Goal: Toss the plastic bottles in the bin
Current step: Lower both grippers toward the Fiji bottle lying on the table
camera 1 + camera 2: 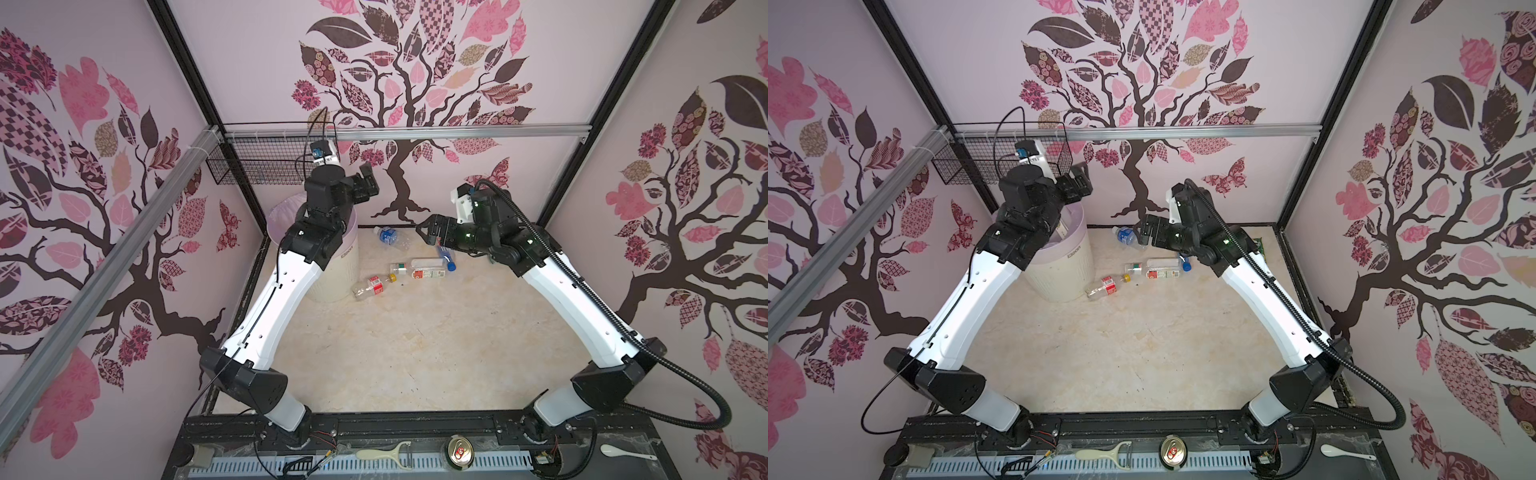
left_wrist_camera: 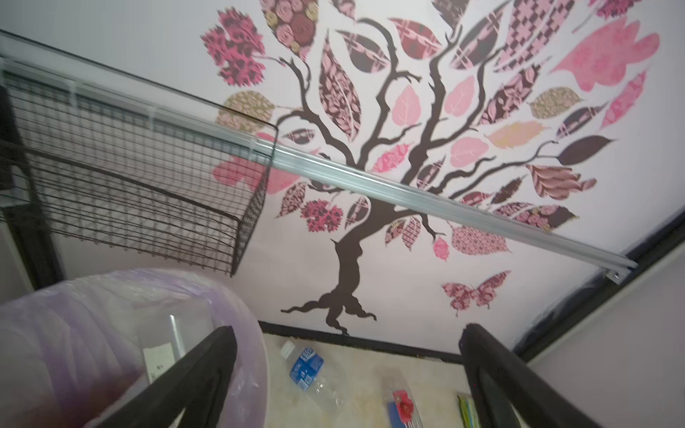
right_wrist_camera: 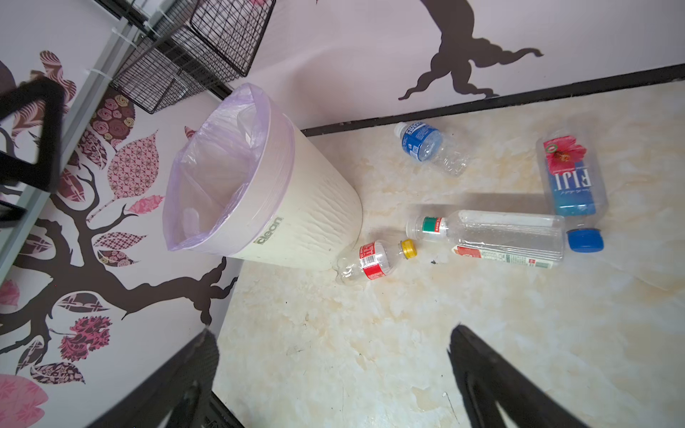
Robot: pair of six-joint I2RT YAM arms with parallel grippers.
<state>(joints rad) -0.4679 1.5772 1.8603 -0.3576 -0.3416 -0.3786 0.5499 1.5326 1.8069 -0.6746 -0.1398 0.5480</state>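
One round cream bin with a lilac bag liner stands upright on a pale marbled floor. Four plastic bottles lie on their sides on the floor beside the bin, all outside it. Nearest, just beside the bin's base, is a small clear bottle with a yellow cap and a red label. A little farther from the bin lies a long clear bottle with a white cap. Just beside that bottle's far end is a square bottle with a blue cap and a blue label. The fourth, a small blue-label bottle, lies apart from these, by the back wall. Pale shapes show inside the bin's liner, and their number cannot be told. The left gripper hangs above the bin's rim, jaws wide, nothing between them. The right gripper hovers over the bottles on the side away from the bin, jaws wide and empty. One black wire basket hangs on the wall above the bin
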